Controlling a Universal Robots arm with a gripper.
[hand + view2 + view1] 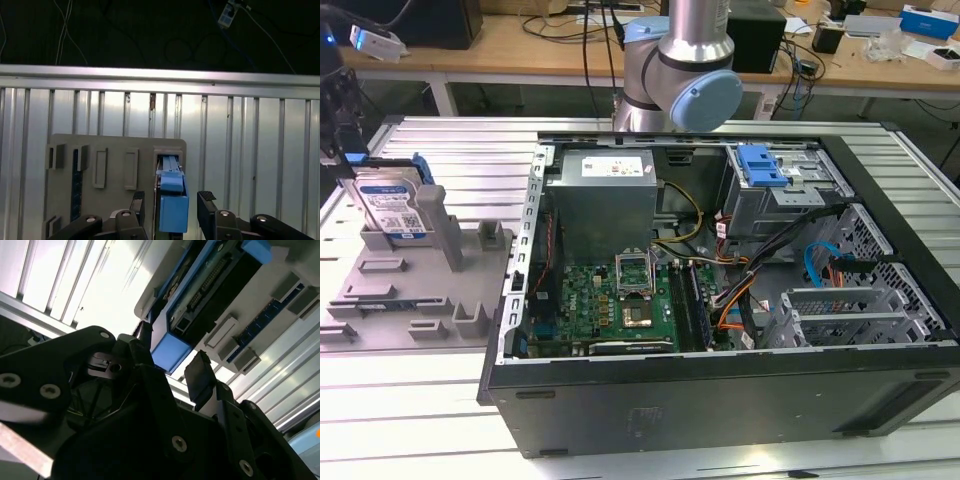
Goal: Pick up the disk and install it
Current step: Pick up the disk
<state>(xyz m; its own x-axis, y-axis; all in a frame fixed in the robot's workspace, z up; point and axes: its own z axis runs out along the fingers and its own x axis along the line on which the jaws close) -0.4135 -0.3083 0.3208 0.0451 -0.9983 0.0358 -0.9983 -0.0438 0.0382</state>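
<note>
Bright, even room light fills the exterior view, the ribbed metal table [420,400] shining pale while the open computer case [720,400] holds soft shadow inside. In the second wrist view the table's ribs burn out to white glare behind the dark, unlit gripper [172,357]. In the first wrist view its edge rail gleams against blackness.
</note>
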